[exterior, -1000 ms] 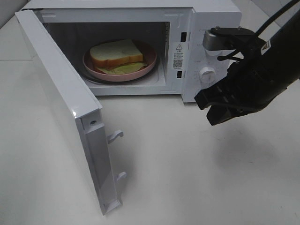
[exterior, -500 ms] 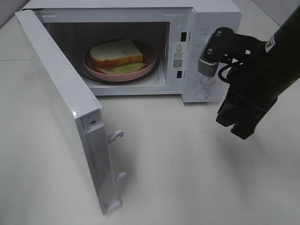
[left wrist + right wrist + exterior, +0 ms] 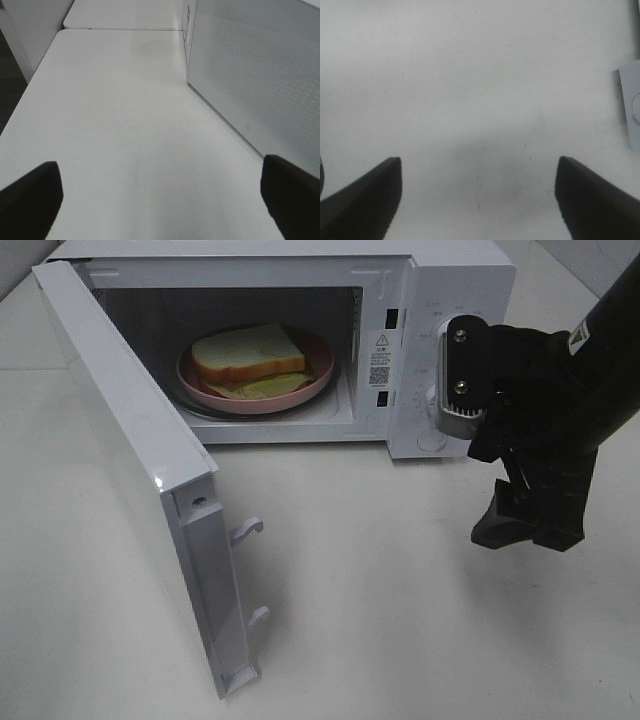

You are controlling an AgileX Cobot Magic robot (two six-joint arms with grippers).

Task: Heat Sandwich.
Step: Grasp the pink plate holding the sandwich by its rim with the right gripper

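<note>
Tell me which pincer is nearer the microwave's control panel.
Right. The right pincer hangs open just in front of the control panel. The left pincer is outside the overhead view, open, beside the open door on its outer face.

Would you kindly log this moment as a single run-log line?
sandwich: on pink plate inside microwave | door: open | right gripper: open, empty, above table | left gripper: open, empty

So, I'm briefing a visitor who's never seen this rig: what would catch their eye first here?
The white microwave stands at the back of the table with its door swung wide open, the sandwich sitting on a pink plate inside. To its right, the black right pincer hangs empty over the table, jaws open.
</note>
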